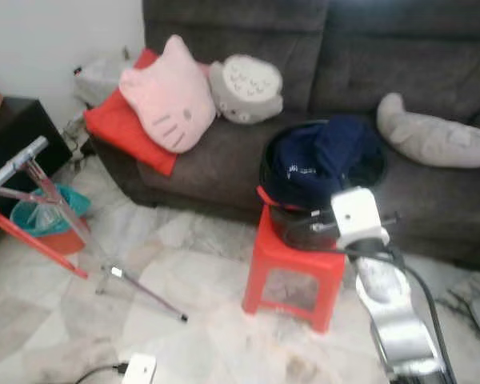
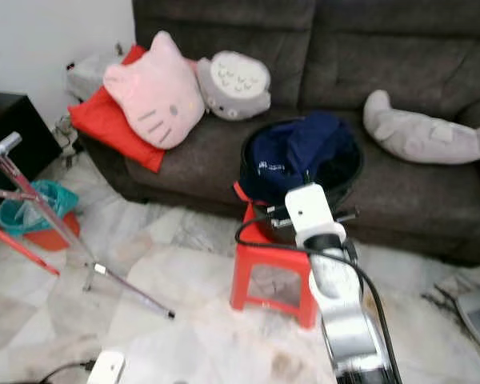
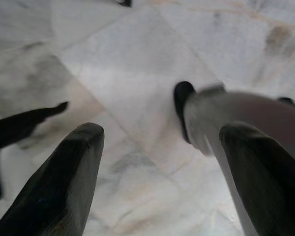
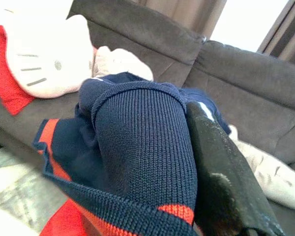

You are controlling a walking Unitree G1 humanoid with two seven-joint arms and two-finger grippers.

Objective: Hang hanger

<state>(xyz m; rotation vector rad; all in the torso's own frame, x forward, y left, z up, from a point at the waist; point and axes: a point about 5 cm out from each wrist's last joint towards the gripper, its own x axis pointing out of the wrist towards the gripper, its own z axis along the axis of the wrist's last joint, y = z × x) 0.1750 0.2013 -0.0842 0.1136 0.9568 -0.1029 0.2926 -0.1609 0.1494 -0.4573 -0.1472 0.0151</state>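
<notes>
A navy knitted sweater (image 1: 320,160) with red trim is heaped in a black basket (image 1: 266,172) that stands on a red plastic stool (image 1: 292,256) in front of the grey sofa. My right gripper (image 1: 354,210) is at the basket's near rim, pushed into the sweater. In the right wrist view the navy knit (image 4: 137,137) bulges close to the camera and covers much of the gripper. A folding drying rack (image 1: 32,192) of metal and red tubes stands at the left. My left gripper (image 3: 164,132) hangs open over the marble floor, holding nothing.
The sofa (image 1: 432,72) carries a pink cat cushion (image 1: 170,96), a red cushion (image 1: 120,128), a grey plush (image 1: 244,86) and another grey plush (image 1: 432,136). A teal and red bucket (image 1: 44,220) sits under the rack. A white part of my left gripper shows above the floor.
</notes>
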